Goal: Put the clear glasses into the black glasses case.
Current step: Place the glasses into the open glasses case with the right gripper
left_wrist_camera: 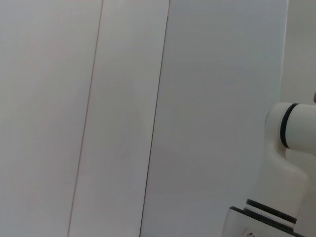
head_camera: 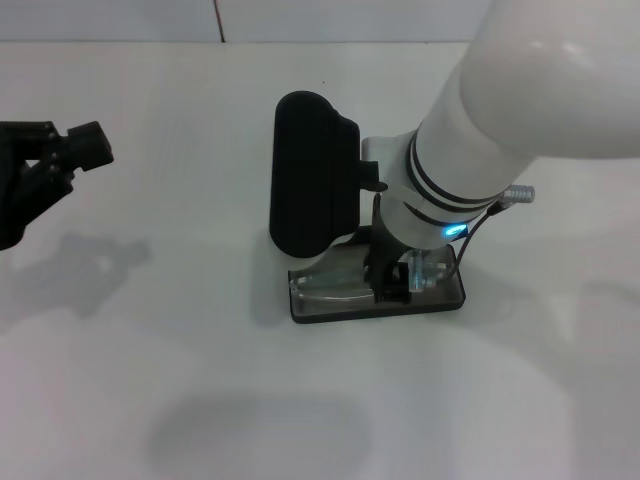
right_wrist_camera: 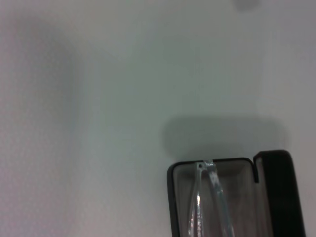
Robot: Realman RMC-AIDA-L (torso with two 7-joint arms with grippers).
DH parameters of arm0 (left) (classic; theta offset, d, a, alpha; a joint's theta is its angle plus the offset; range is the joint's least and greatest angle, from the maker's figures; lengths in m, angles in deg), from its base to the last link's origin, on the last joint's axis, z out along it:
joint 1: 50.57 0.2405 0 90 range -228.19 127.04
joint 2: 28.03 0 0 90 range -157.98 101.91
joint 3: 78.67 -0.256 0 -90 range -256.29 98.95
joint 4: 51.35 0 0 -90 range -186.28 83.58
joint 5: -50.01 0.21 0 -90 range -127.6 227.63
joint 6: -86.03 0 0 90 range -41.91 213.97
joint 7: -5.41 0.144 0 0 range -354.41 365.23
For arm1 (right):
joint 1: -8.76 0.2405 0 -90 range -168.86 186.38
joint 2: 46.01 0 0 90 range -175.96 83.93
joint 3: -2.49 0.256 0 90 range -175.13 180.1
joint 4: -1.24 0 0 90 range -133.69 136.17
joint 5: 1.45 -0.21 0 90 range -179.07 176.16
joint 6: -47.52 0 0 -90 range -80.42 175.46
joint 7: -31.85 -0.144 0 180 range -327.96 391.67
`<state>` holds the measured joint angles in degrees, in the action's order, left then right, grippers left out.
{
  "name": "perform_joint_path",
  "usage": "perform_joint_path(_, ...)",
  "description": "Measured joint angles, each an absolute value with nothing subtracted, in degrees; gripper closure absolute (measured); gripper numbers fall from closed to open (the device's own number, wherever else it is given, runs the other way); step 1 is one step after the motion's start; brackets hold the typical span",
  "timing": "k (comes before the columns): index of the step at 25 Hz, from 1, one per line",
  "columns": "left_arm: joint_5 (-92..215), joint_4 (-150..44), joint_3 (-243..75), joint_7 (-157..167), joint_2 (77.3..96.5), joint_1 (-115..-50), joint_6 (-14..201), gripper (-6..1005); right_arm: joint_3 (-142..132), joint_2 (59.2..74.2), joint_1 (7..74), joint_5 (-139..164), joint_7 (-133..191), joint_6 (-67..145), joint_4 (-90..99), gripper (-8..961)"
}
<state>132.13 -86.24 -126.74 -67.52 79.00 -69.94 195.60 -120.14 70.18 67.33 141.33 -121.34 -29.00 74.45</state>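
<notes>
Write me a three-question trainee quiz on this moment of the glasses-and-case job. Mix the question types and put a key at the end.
1. True or false: the black glasses case is closed.
2. Where are the clear glasses? A) on the bare table beside the case B) held just over the case's open tray C) on top of the lid
3. Which gripper is down at the case, and where is the other one?

Key
1. False: the lid stands raised beside the tray.
2. B: the right wrist view shows the clear temple arms over the grey lining.
3. The right gripper is just above the tray; the left gripper is off at the table's left edge, away from the case.
</notes>
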Motion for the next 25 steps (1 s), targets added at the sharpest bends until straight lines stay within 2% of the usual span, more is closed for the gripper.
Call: perform_joint_path(25,132.1,-86.0,-126.7,-66.9,79.02,-69.9,194.9,942,-121.0,70.17,67.8,145.9,-120.6,-32.7,76.4,890)
